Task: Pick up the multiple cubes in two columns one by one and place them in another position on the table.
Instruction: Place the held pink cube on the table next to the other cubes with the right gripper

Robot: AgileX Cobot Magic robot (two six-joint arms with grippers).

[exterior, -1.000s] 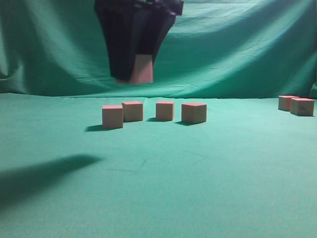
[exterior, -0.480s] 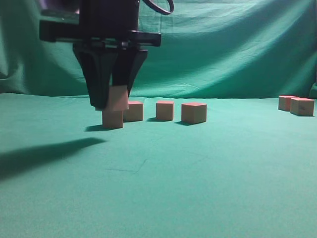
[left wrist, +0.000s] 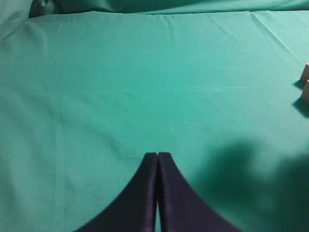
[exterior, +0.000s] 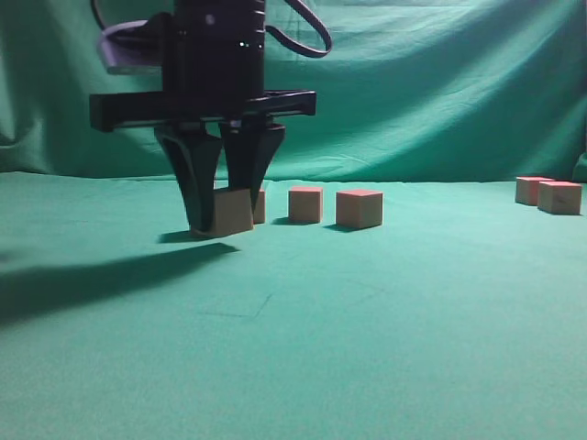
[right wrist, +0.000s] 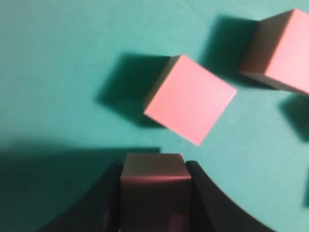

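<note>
The right gripper [exterior: 223,213] is lowered to the table [exterior: 367,312] at the left end of a row of cubes, its two black fingers [exterior: 194,188] closed on a held cube [exterior: 233,211] clamped between them. In the right wrist view the same cube [right wrist: 153,186] sits between the finger pads, filling the gap. The cube's underside is at or just above the cloth; contact cannot be confirmed. Directly behind it lies a second cube [right wrist: 189,99], with a third cube [right wrist: 277,50] further off. In the exterior view, two more cubes [exterior: 305,203] [exterior: 359,208] stand to the right in the row, apart from each other. A separate pair of cubes [exterior: 548,194] rests far right. The left gripper [left wrist: 157,157] hangs over bare cloth, jaws pressed together, holding nothing.
</note>
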